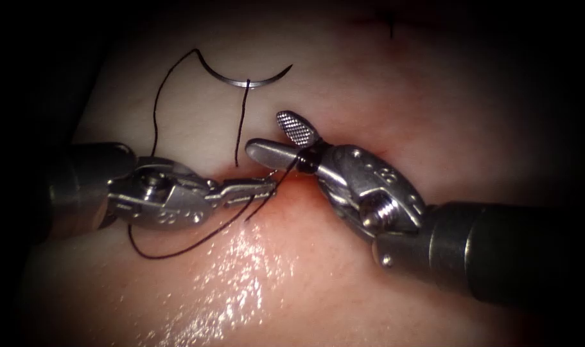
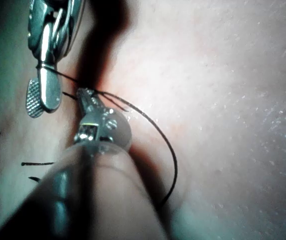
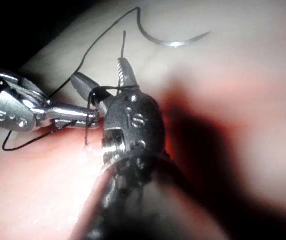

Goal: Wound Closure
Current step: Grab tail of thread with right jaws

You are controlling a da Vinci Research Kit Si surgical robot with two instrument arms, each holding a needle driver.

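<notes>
The curved needle [image 1: 244, 80] lies free on the tissue [image 1: 395, 96], above both tools and not in the tissue; neither tool holds it. From its left end the dark thread [image 1: 156, 115] runs down to my left tool [image 1: 271, 187], whose jaws are shut on thread at the reddened cut [image 1: 291, 185]. My right tool [image 1: 273, 138] stands open, with thread looped around the base of its jaws and nothing between them. The right wrist view shows the needle [image 3: 170, 42], the open right tool [image 3: 100, 75] and the left tool [image 3: 85, 119]. The left wrist view shows the left tool [image 2: 85, 95] on the thread [image 2: 158, 132].
A loose thread tail [image 1: 241, 125] crosses the needle and hangs toward the tools. A slack loop of thread [image 1: 176, 247] lies below the left tool. Wet, shiny tissue [image 1: 241, 270] lies in front. A short dark thread end [image 1: 391, 27] sits at the far top.
</notes>
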